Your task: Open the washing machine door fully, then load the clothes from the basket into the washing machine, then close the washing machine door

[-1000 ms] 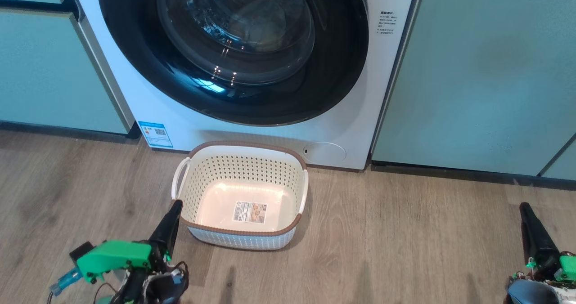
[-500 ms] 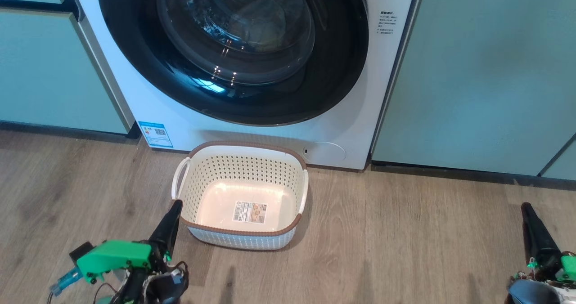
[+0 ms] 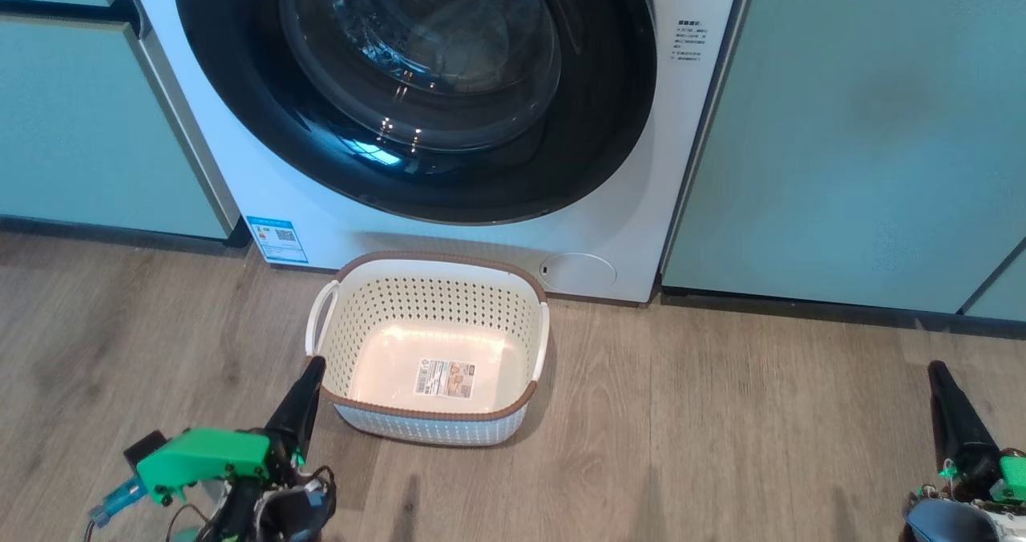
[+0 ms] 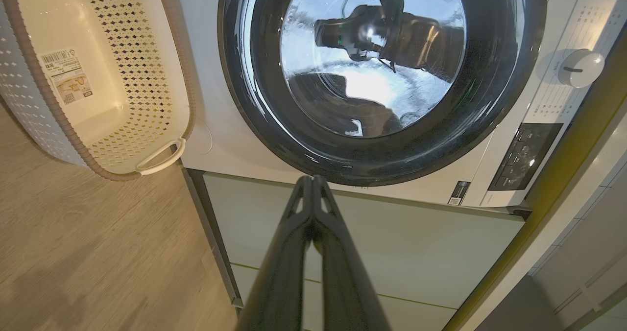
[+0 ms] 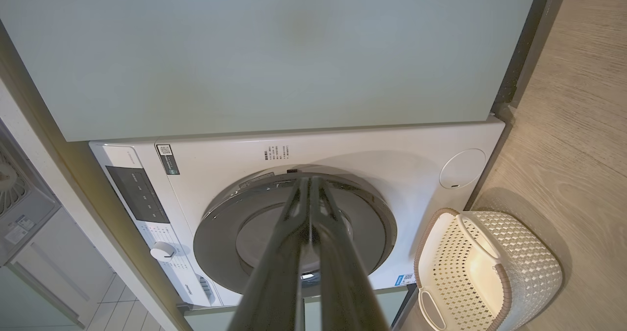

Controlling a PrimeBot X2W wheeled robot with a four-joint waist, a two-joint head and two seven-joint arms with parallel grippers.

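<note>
Left end effector (image 3: 313, 364), clenched on nothing, sits just beside the near-left corner of the basket (image 3: 433, 431) on the floor (image 3: 721, 446). Right end effector (image 3: 936, 370), likewise clenched, is well apart. The washing machine door (image 3: 577, 165) behind is closed.

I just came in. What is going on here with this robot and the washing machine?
Nothing is being handled at this moment. The washing machine door looks shut, and the basket stands empty on the floor in front of the washing machine. The left tool is shut and low, close to the basket's near left corner. The right tool is also shut, far off to the right, holding nothing.
</note>
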